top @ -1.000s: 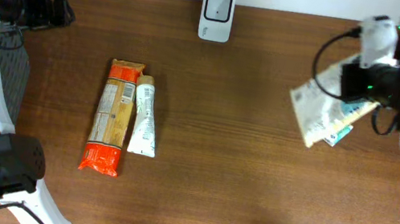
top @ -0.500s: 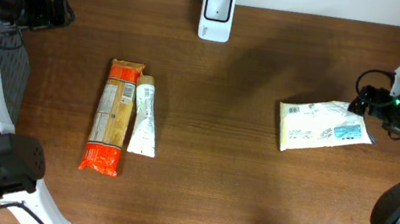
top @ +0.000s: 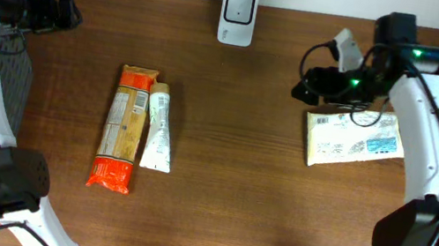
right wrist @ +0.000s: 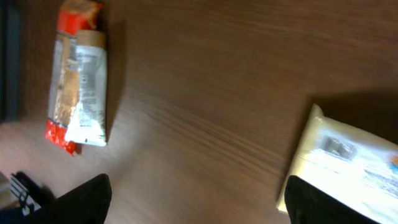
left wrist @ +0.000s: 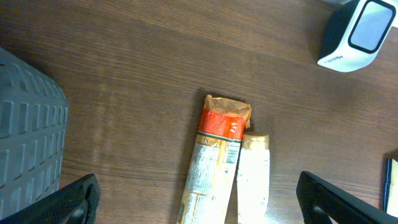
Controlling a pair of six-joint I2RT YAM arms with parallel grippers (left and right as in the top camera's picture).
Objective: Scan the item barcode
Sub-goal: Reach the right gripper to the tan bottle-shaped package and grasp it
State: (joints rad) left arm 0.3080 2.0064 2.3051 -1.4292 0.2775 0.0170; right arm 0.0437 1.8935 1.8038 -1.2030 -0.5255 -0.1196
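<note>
On the desk [top: 235, 188], the pack [top: 353, 138] is lying free, the right fingers [right wrist: 87, 199] are hovering spread near it, and the left fingers [left wrist: 74, 202] are gaping empty.

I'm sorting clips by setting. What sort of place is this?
Probably a mock checkout bench in a robotics lab: a barcode scanner at the back of a wooden table, an orange packet and white pouch, and two robot arms.
</note>
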